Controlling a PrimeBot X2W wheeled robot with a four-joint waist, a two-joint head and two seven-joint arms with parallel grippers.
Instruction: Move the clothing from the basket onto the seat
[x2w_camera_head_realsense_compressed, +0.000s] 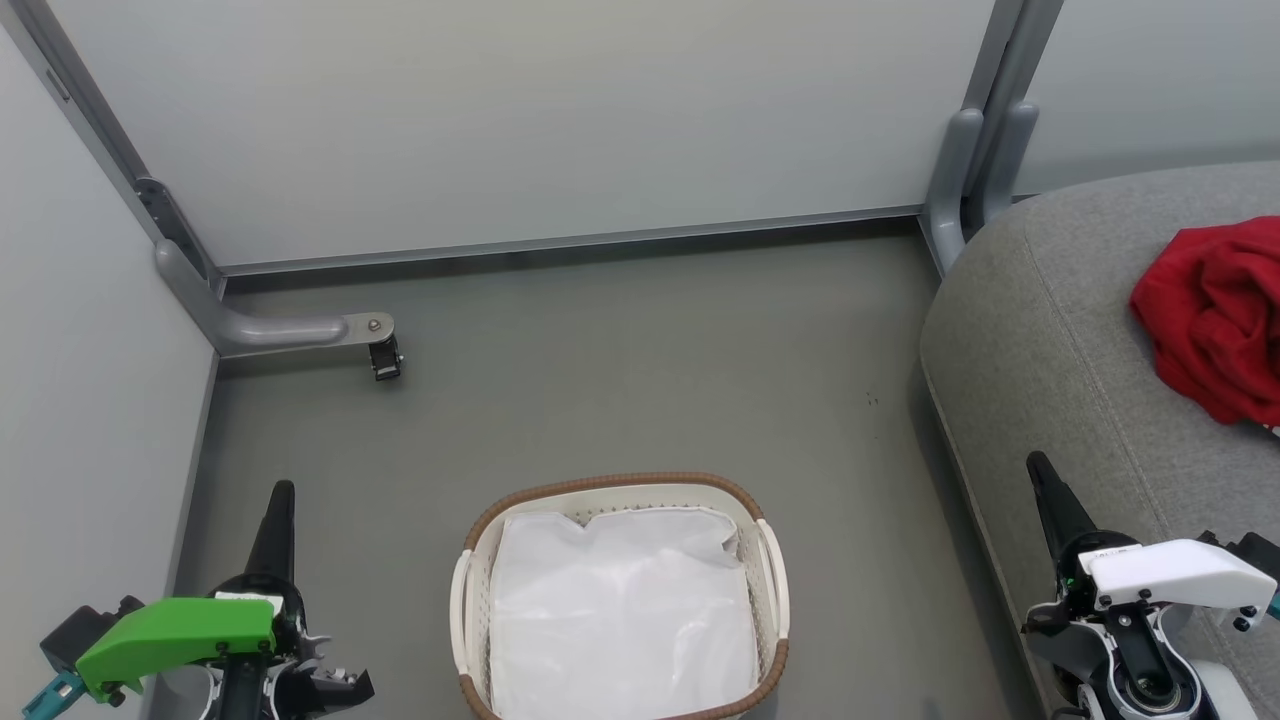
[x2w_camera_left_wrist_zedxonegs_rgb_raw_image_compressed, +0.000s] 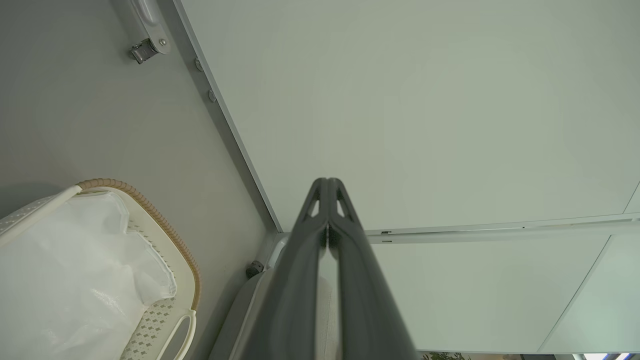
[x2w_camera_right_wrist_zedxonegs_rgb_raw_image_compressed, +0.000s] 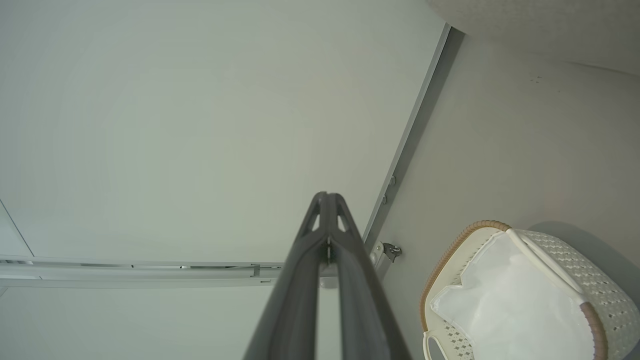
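The red clothing (x2w_camera_head_realsense_compressed: 1215, 320) is lying in a crumpled heap on top of the grey seat (x2w_camera_head_realsense_compressed: 1040, 330), set back from its rounded corner and its floor-side edge. The basket (x2w_camera_head_realsense_compressed: 620, 487) is standing on the grey floor (x2w_camera_head_realsense_compressed: 650, 370), well away from the floor's far edge, and is holding a white liner sheet (x2w_camera_head_realsense_compressed: 620, 610). The left claw (x2w_camera_head_realsense_compressed: 283, 490) and the right claw (x2w_camera_head_realsense_compressed: 1035, 462) are hovering on either side of the basket, the right one over the seat's edge, each with its dark fingers pressed together and gripping nothing.
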